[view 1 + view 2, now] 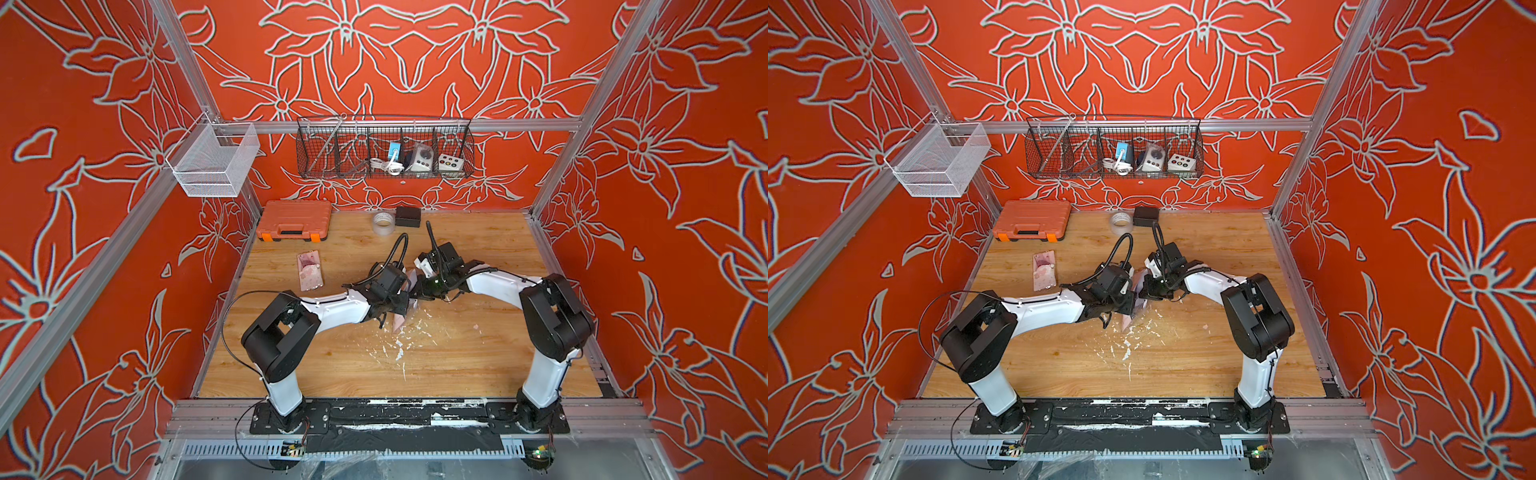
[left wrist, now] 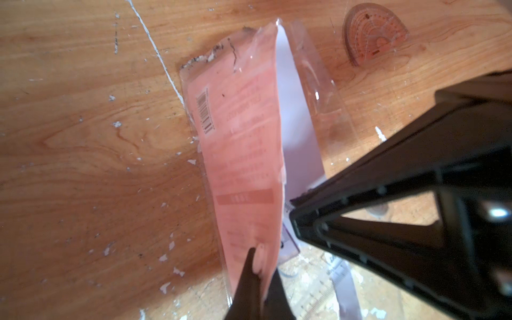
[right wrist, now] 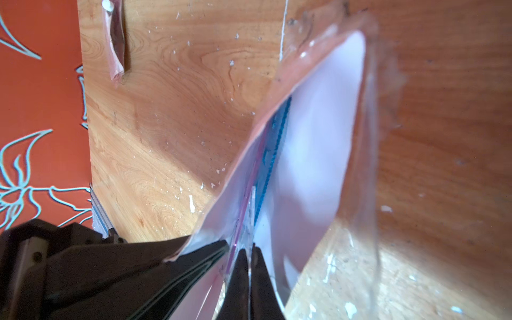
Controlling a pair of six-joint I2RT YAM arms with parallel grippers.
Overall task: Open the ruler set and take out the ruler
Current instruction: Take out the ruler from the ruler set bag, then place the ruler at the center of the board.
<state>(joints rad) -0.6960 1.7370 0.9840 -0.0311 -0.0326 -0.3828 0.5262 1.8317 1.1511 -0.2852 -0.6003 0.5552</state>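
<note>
Ruler set point(image 2: 241, 166) | between both hands | left hand point(image 2: 263, 263) clamps its pink end | right hand point(image 3: 249, 255) pinched shut inside its open mouth

Left hand point(image 2: 263, 266) clamped, right hand point(image 3: 250, 252) clamped

Red-orange all over the walls point(image 1: 415, 62), laced with pale grey flower outlines. Honey wood grain on the desk point(image 1: 457, 365), flecked white. Salmon pink on the ruler packet point(image 2: 241, 138), black barcode, clear front, white card inside, plus a blue strip point(image 3: 273, 155) edged with magenta. See-through pink on the protractor point(image 2: 374, 33). Orange toolbox point(image 1: 295, 220), black handle. Black wire on the long basket point(image 1: 384, 147), white mesh on the small basket point(image 1: 216, 160). White shells, black joints on the left arm point(image 1: 332, 307) and right arm point(image 1: 494, 286).
</note>
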